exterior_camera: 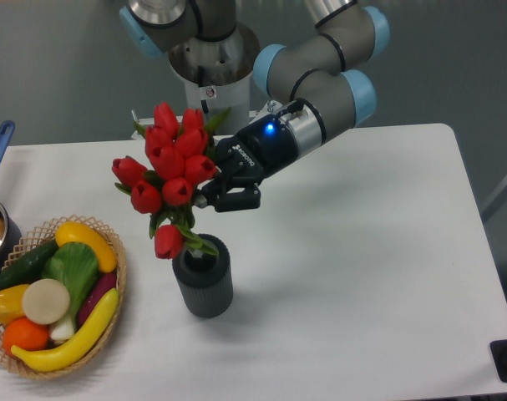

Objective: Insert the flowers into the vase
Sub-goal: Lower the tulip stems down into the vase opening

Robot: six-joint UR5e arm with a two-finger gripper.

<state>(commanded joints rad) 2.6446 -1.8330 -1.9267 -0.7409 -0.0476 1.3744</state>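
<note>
Your gripper (210,197) is clenched on the flowers (171,171) just under the buds, stems in the vase (204,281) mouth. They look light, floppy, top-heavy; hold the stems.

lab: robot arm (320,63) (white table (362,251))

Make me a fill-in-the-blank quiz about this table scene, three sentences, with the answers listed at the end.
1. The flowers in the pincer are coloured ____.
2. The stems point down into the mouth of the dark grey ____.
3. The wicker basket of toy fruit and vegetables sits to the ____ of the vase in the camera view.

Missing words: red; vase; left
</note>
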